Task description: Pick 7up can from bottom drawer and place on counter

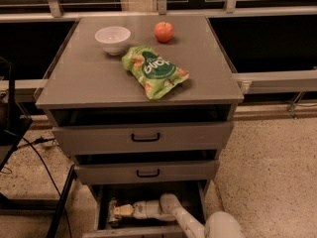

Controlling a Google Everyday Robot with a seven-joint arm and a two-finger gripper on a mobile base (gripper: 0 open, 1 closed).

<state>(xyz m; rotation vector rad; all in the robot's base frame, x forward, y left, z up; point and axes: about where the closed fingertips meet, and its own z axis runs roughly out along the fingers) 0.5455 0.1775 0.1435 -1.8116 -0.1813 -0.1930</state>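
The bottom drawer is pulled open below the two upper drawers. My arm reaches into it from the lower right, and the gripper lies low at the drawer's left end, pointing left. A small silvery shape at its tip, the 7up can, is mostly hidden by the gripper and the drawer's shadow. I cannot tell whether the gripper touches it. The grey counter tops the cabinet above.
On the counter stand a white bowl, a red apple and a green snack bag. The middle drawer juts out above the bottom one. A black stand and cables are at the left.
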